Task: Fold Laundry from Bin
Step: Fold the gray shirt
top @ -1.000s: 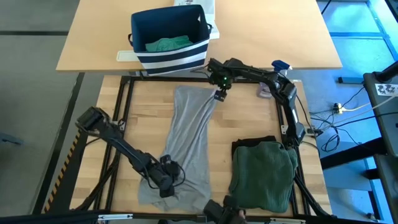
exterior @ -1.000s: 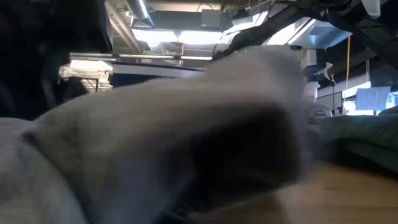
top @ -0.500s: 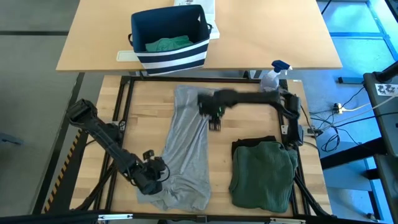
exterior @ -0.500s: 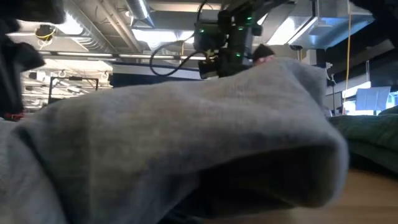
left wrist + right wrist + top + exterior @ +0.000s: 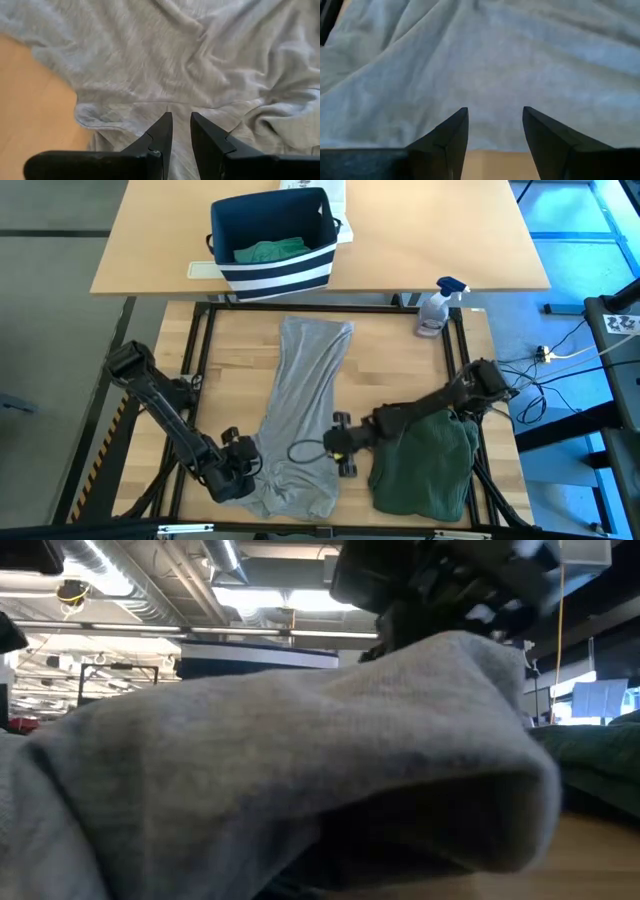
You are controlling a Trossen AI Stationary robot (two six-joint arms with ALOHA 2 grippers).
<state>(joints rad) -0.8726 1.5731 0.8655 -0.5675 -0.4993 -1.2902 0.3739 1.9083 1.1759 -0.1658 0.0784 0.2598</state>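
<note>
Your right gripper (image 5: 345,462) is no longer at the far end of the light grey garment (image 5: 300,415) near the bin; it now sits low at the garment's right edge near its near end, just beside the dark green garment (image 5: 425,460), its fingers (image 5: 451,134) apart over the grey cloth. Your left gripper (image 5: 250,470) has slid outward to the near left corner, fingers (image 5: 159,134) nearly together. The garment's near end now lies bunched and pulled leftward.

Grey floor (image 5: 40,300) at left of high view, blue-lit floor (image 5: 570,220) upper right; cables (image 5: 545,365) at right. Low view: ceiling lights (image 5: 270,598), exposed ducts (image 5: 110,565).
</note>
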